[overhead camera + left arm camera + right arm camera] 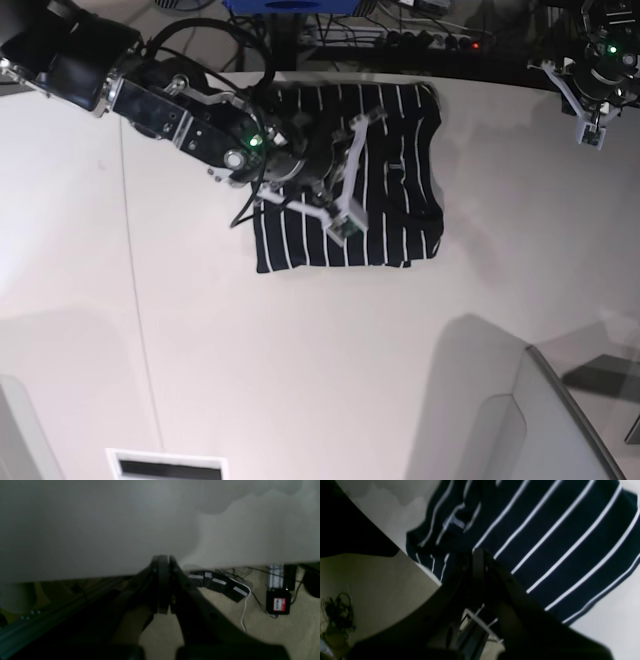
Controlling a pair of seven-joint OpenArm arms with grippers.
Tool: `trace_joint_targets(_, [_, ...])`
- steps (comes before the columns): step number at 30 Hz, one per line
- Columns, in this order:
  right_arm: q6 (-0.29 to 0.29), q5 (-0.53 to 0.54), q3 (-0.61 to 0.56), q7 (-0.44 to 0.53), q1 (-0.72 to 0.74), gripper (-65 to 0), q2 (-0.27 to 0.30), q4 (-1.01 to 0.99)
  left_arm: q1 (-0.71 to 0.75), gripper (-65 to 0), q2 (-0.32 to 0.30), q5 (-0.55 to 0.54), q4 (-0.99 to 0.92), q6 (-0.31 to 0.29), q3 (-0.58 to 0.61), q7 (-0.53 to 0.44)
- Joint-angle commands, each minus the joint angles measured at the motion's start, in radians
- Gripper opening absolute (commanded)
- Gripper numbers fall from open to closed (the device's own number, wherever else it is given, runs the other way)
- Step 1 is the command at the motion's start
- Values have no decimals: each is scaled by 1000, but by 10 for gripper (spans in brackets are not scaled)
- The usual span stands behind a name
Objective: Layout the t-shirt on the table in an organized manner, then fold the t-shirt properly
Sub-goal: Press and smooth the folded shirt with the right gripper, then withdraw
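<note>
The t-shirt [350,180] lies as a compact, roughly rectangular bundle near the far edge of the table [300,370], its upper part close to or reaching that edge. The right gripper [345,215] hangs over the shirt with its fingers pressed together; whether any cloth is pinched between them cannot be told from the wrist view. The left gripper [592,128] sits at the far right corner of the table, fingers together, holding nothing, well apart from the shirt. The likely trouble is that a lift or drag by the right arm alone could skew the bundle or pull its layers apart, or nudge it off the far edge. A pale tag on the shirt [456,522] and a red-and-white label on a black box [278,604] on the floor are both too blurred to read.
</note>
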Motion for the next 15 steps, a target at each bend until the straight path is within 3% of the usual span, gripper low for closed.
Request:
trace_joint_targets(1, [10, 8, -9, 12, 9, -650, -25, 17, 4, -650, -12, -3, 7, 3, -4, -36])
trace_joint_targets(9, [11, 5, -64, 19, 69, -650, -155, -166, 2, -650, -6, -3, -2, 3, 2, -51])
trace_joint_targets(15, [18, 5, -112, 124, 112, -650, -238, -390, 2, -650, -6, -3, -4, 3, 2, -51])
